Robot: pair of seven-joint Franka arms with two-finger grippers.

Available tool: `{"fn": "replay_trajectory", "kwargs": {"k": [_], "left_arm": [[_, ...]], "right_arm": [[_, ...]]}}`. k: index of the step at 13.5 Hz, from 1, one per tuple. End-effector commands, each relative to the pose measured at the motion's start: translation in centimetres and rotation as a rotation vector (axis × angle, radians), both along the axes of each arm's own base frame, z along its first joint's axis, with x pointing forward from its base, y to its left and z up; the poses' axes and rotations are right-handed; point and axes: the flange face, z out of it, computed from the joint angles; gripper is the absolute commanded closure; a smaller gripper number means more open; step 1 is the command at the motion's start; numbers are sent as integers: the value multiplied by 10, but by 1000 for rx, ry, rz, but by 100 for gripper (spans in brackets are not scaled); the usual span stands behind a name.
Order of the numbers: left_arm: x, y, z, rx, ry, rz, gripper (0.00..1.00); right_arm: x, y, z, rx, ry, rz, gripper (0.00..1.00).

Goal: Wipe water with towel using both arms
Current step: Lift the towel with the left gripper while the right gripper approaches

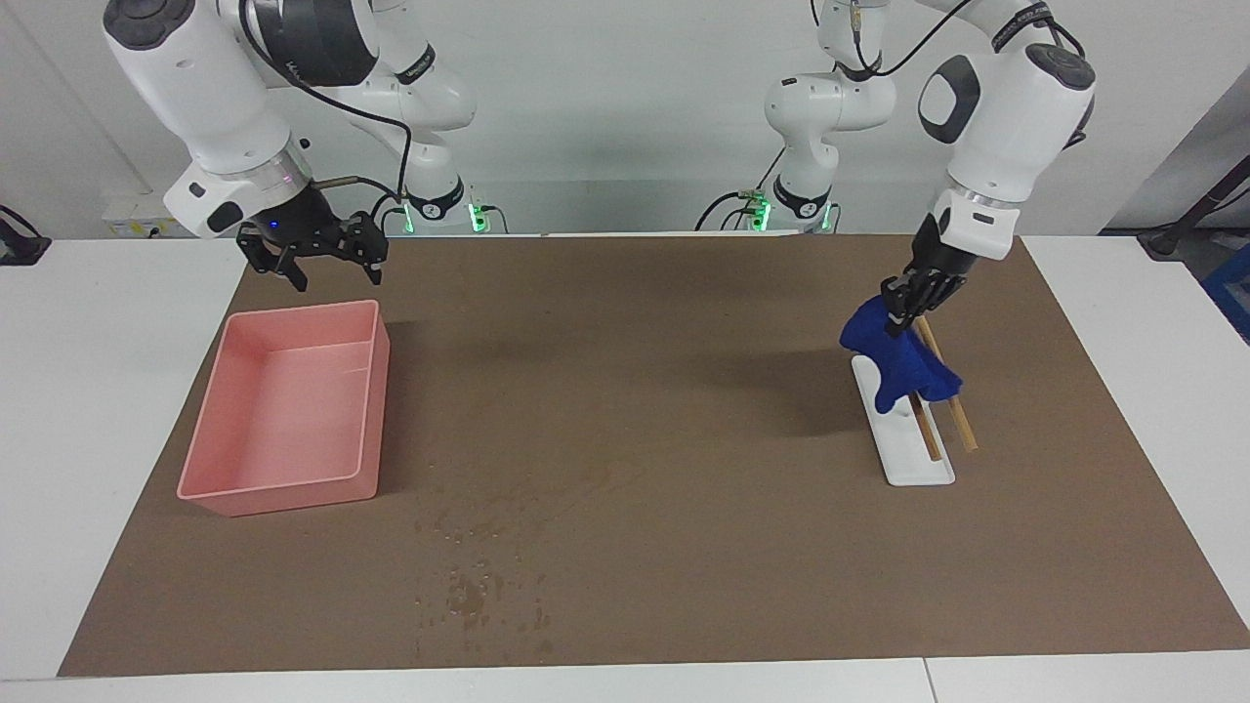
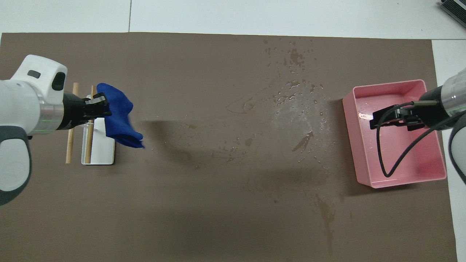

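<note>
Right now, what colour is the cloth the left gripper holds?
Deep blue, plain; the cloth hangs from the left gripper, clearest in the overhead view.

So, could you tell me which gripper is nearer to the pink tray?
Right. The right gripper hangs open over the pink tray; the left gripper is at the other end, shut on the towel above the rack.

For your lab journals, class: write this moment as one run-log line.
left pincer: shut on towel, raised over rack | right pincer: open, waiting over pink tray | water: unwiped
</note>
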Motion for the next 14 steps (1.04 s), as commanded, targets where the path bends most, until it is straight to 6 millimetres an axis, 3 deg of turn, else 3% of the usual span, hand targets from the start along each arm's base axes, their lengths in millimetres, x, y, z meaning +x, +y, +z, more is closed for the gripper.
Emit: {"fn": "replay_trajectory", "kwargs": {"k": [1,3,6,9,11,14], "left_arm": [[-14,-62,21,-84,19,140,100],[-34,-117,25,-181,11,277,100],[-51,-168,31,-365,47,520,100],[-61,-194,41,-547,72,728,100],[-67,-209,43,-631,79,785,100],[-82,-227,41,-641,110,791,100]], "right_arm": [[-11,12,-1,104,33,-207,0],[-15,28,-4,169,69,-320,0],[-18,46,-8,298,141,-605,0],[-20,75,-16,407,232,-860,0],[-13,77,-18,519,348,-1109,0],[-22,120,-26,506,394,-1127,0]]}}
